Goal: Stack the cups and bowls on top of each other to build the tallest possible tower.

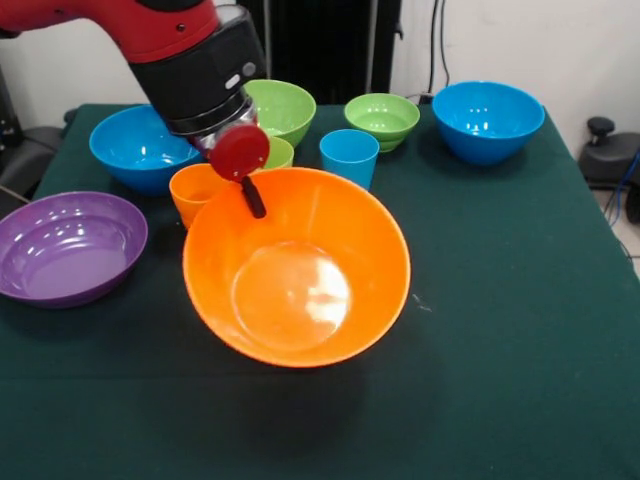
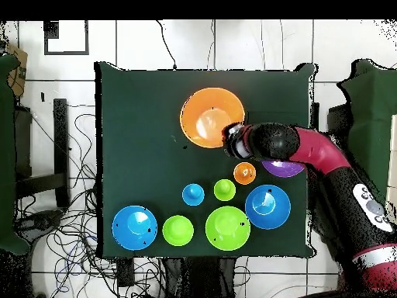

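Observation:
The big orange bowl [image 1: 300, 290] [image 2: 203, 116] is tilted toward the front and raised, with a shadow beneath it. My gripper [image 1: 248, 185] [image 2: 231, 138] is shut on its far rim, and one black finger [image 1: 253, 198] reaches inside. A small red round piece [image 1: 238, 150] sits at the gripper's tip; I cannot tell whether it is the red bowl. Just behind the rim stand the orange cup [image 1: 192, 192] [image 2: 244, 172], the lime green cup [image 1: 280, 154] [image 2: 224, 189] and the blue cup [image 1: 349, 156] [image 2: 193, 194]. No tower stands.
On the dark green table [image 1: 510, 300] are a purple bowl [image 1: 70, 245] [image 2: 283, 168], a blue bowl [image 1: 138, 146] [image 2: 267, 206], a large green bowl [image 1: 283, 105] [image 2: 227, 227], a small green bowl [image 1: 381, 118] [image 2: 177, 230] and another blue bowl [image 1: 487, 118] [image 2: 134, 227].

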Controlling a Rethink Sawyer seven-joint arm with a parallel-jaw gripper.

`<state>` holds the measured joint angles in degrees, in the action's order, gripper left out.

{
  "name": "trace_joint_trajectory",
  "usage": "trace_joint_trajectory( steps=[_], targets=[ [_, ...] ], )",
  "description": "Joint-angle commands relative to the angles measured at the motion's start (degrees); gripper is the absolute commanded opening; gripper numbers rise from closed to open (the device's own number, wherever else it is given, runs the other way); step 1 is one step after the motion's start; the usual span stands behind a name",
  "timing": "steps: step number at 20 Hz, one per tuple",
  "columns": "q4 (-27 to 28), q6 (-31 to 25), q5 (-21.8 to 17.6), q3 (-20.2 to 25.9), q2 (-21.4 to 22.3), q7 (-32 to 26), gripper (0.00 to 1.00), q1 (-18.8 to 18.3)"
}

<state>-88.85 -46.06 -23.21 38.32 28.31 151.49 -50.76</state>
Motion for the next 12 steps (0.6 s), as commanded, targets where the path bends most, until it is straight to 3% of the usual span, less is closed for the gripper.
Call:
trace_joint_trajectory(
  steps=[1, 6, 12],
  targets=[
    [12.93, -9.07, 1.06, 0.81, -4.29, -12.82, 0.00, 3.61],
    [21.02, -13.66, 0.79, 0.94, -7.38, -14.40, 0.00, 5.27],
    [22.04, -13.29, 0.05, 1.43, -7.48, -14.48, 0.00, 5.88]
  ],
)
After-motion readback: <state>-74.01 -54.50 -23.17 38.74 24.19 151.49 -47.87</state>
